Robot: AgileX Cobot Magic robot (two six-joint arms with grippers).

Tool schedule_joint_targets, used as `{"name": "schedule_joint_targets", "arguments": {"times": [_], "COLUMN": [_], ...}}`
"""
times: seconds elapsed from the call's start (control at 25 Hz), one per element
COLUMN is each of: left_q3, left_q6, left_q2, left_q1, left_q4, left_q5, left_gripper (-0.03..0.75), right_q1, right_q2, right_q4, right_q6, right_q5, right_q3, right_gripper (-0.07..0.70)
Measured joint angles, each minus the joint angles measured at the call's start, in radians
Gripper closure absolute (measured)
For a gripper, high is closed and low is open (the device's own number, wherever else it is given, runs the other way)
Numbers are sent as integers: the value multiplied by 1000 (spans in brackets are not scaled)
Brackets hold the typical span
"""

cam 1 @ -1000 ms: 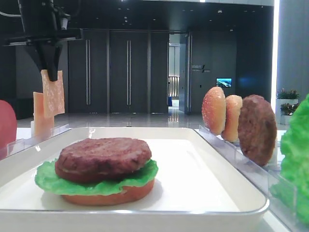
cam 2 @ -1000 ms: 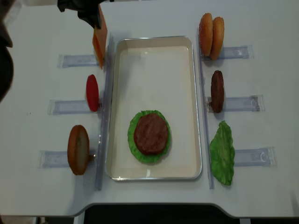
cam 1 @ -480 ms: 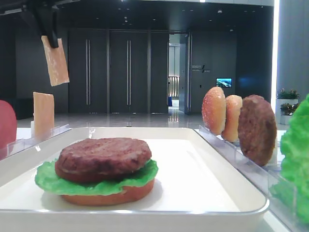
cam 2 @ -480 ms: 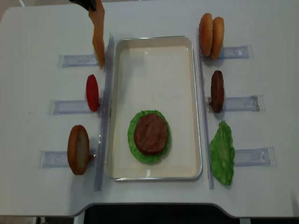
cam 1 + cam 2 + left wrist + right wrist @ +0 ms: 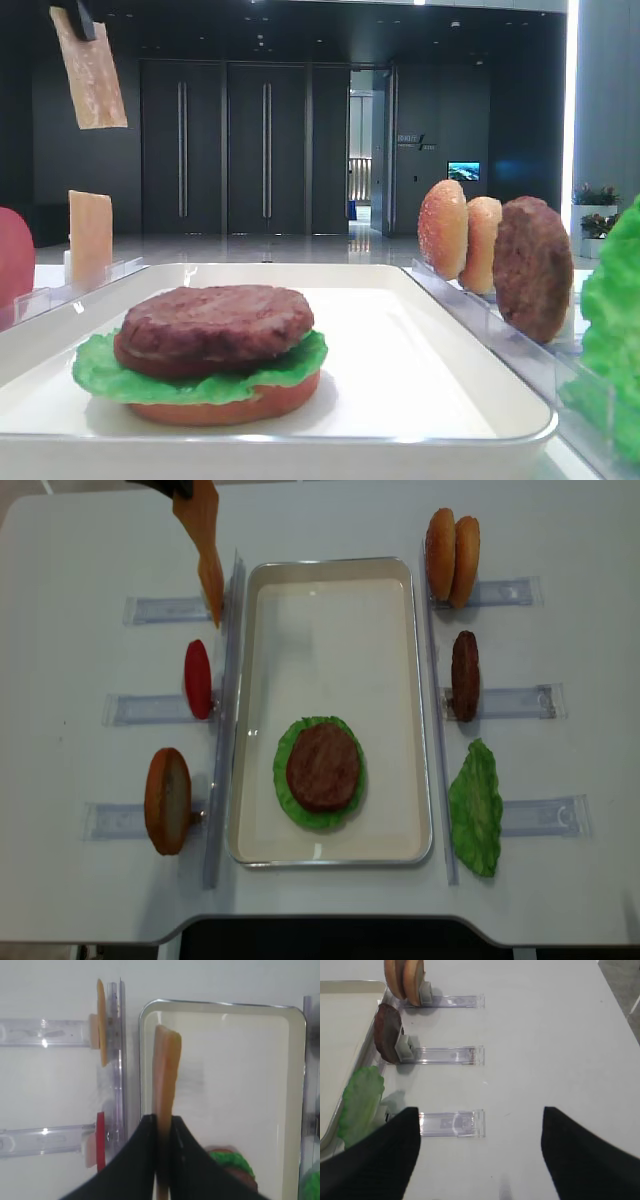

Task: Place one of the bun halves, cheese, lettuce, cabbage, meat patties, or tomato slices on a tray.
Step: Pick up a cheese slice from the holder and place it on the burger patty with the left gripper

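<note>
The left gripper (image 5: 162, 1122) is clamped on 1 cheese slice (image 5: 166, 1067), which hangs lifted clear of the table, its free end over the tray's (image 5: 280, 1012) left rim. Just left of the claw stands the tomato slice (image 5: 100, 1137) in its clear holder; farther off on that side, the second cheese slice (image 5: 101, 1020) stands upright in its rack. To the claw's right, inside the tray, lies a stack: meat patty (image 5: 322, 765) on lettuce (image 5: 287, 780) on a bun half (image 5: 225, 405). The right gripper's (image 5: 480, 1155) fingers (image 5: 380, 1160) stand apart, holding nothing, above the bare table, right of a loose lettuce leaf (image 5: 361, 1102), an upright patty (image 5: 387, 1032) and 2 buns (image 5: 405, 977).
</note>
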Motion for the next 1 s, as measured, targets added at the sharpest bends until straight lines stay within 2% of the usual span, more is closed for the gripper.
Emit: {"name": "schedule_joint_targets", "arguments": {"times": [0.16, 0.72, 1.0], "left_q3": [70, 245, 363], "left_q6": [17, 153, 179], "left_q2": [-59, -142, -142], "left_q1": [0, -2, -77], "left_q4": [-27, -272, -288], "left_q5": [1, 0, -4], "left_gripper": [683, 683, 683], "right_q1": [0, 0, 0], "right_q2": [0, 0, 0], "right_q4": [0, 0, 0], "right_q6": [0, 0, 0], "right_q5": [0, 0, 0], "right_q3": [0, 0, 0], "right_gripper": [145, 145, 145]}}
